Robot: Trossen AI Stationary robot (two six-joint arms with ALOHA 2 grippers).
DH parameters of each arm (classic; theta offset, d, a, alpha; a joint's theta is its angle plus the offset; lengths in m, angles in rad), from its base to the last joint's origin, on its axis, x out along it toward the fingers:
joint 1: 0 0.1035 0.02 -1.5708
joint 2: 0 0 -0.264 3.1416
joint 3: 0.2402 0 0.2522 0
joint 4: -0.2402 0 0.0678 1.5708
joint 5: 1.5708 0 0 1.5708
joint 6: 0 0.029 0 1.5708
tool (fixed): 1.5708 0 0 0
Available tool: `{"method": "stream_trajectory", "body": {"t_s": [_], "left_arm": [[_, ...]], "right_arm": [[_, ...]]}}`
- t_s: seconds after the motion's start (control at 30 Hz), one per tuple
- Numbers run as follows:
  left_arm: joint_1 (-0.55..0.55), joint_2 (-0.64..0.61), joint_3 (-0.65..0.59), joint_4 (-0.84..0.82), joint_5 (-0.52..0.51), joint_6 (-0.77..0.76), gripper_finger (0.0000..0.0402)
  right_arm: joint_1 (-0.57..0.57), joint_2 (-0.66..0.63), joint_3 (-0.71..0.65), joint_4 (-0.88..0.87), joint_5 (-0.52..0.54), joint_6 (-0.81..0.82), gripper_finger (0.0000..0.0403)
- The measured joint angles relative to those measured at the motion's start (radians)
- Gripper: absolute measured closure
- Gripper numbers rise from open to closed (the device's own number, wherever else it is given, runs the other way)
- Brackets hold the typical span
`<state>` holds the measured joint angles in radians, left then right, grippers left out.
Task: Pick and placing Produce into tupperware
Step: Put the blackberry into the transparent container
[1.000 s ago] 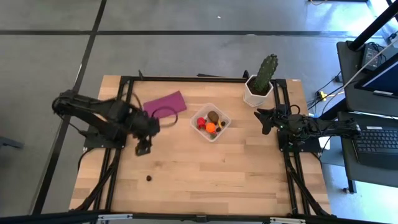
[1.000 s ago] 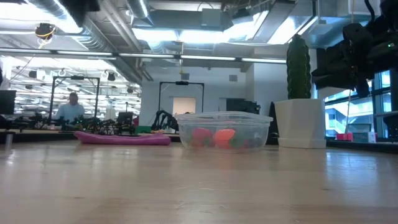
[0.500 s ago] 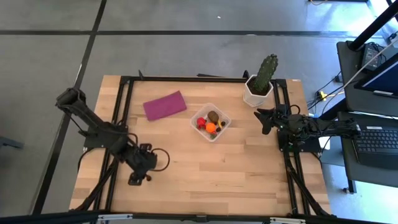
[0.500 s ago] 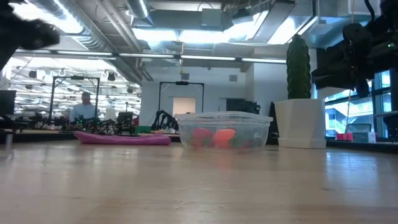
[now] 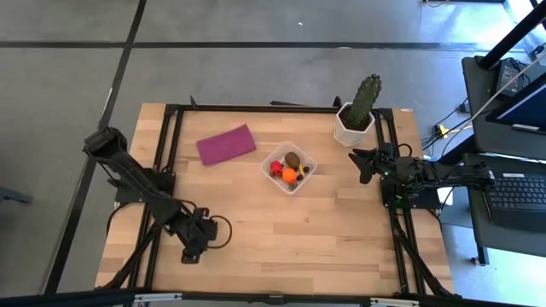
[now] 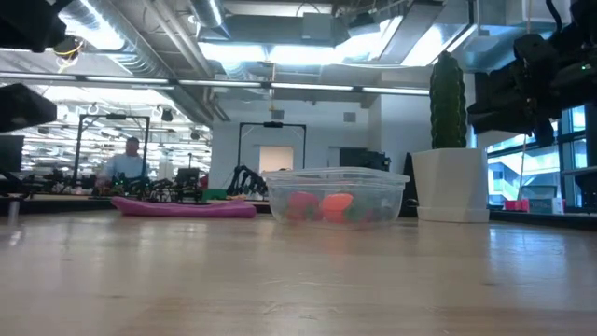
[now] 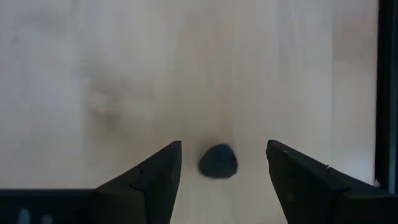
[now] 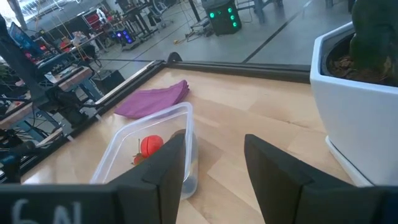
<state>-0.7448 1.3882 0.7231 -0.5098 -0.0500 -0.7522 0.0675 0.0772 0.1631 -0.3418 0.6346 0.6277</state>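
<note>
Produce is mostly sitting in the tupperware [image 5: 289, 167] already; one dark berry [image 7: 218, 161] is lying on the table [image 5: 341, 230] between the left gripper [image 7: 219, 169]'s spread fingers, not yet pinched. Right gripper [image 8: 214, 163] is waiting, parted and empty, beside the cactus pot [image 5: 351, 125].

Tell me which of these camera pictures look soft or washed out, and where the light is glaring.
Left wrist view: soft throughout, the pale table washed out, the dark berry fuzzy between the open fingers. Low view: bright ceiling lights glare overhead, and the near tabletop is out of focus in front of the tupperware. High view: evenly lit. Right wrist view: fairly clear.
</note>
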Motion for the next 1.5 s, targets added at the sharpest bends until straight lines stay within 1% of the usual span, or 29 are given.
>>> {"method": "stream_trajectory", "body": {"t_s": [0.07, 0.3, 0.67, 0.83, 1.0, 1.33, 1.5], "left_arm": [[-0.011, 0.024, 0.000, 0.027, 0.000, -0.004, 0.0181], [-0.042, 0.075, 0.000, 0.029, 0.004, -0.080, 0.0185], [-0.049, 0.166, 0.006, 0.028, 0.003, -0.084, 0.0185], [-0.048, 0.172, 0.005, 0.028, 0.003, -0.084, 0.0187], [-0.047, 0.173, 0.004, 0.025, 0.003, -0.084, 0.0210], [-0.046, 0.174, 0.002, 0.019, -0.002, -0.083, 0.0280], [-0.031, 0.171, 0.002, 0.020, 0.011, -0.084, 0.0295]], "right_arm": [[0.000, 0.000, 0.000, 0.000, 0.000, 0.000, 0.0234], [0.000, 0.000, 0.000, 0.000, 0.000, 0.000, 0.0234], [0.000, 0.000, 0.000, 0.000, 0.000, 0.000, 0.0234], [0.000, 0.000, 0.000, -0.001, 0.000, 0.000, 0.0234], [0.000, 0.000, 0.000, 0.000, 0.000, 0.000, 0.0234], [0.000, 0.000, 0.000, -0.001, 0.000, 0.000, 0.0234], [0.000, 0.000, 0.000, 0.000, 0.000, 0.000, 0.0234]]}}
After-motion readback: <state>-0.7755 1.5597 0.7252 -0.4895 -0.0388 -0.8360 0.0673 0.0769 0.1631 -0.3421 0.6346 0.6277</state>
